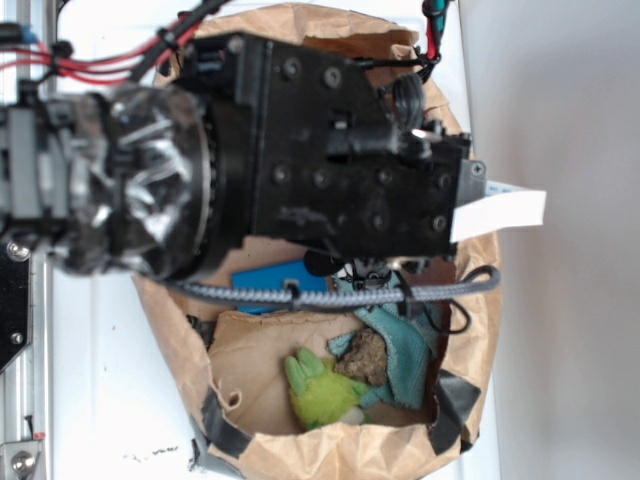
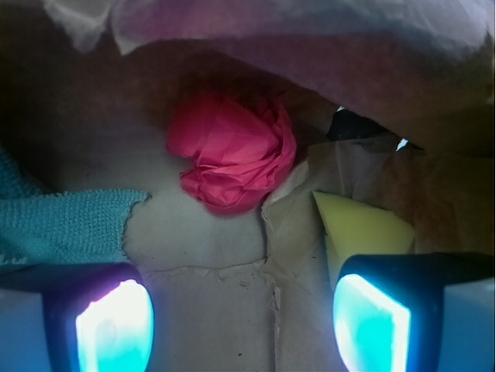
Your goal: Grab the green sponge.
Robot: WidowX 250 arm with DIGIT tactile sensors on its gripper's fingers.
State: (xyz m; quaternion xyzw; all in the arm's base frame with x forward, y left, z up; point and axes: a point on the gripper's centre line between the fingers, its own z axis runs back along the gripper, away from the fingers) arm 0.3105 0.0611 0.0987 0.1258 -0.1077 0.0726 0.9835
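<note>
Gripper (image 2: 242, 325) seen from the wrist view was spread wide, holding nothing; its two fingers (image 2: 112, 325) glowed blue-white at the bottom corners, with bare brown paper between them. Just past the right finger lay the sponge (image 2: 360, 229), a pale yellow wedge of foam, partly hidden behind that finger and not between the jaws. Its green face did not show. Just past the left finger lay a teal cloth (image 2: 66, 225), its frayed edge pointing toward the middle. Farther ahead, roughly centered between the fingers, sat a crumpled pink wad (image 2: 232, 155) against the back wall of the bag (image 2: 209, 294). The bag's rim arched over the top of that view.

In the exterior view, the black arm (image 1: 340, 150) reached in from the left and covered the upper half of the brown paper bag (image 1: 175, 350), which stood on a white surface (image 1: 90, 380). The fingers and the sponge were hidden under the arm there. A braided gray cable (image 1: 300, 295) ran across just below the arm. Below the cable, a corner of a blue block (image 1: 275, 285) showed. Farther down inside the bag lay the teal cloth (image 1: 405, 350), a brownish lump (image 1: 365, 358) touching it, and a lime-green fuzzy thing (image 1: 320, 392) beside the lump. Black tape (image 1: 225, 425) patched the bag's lower edge.
</note>
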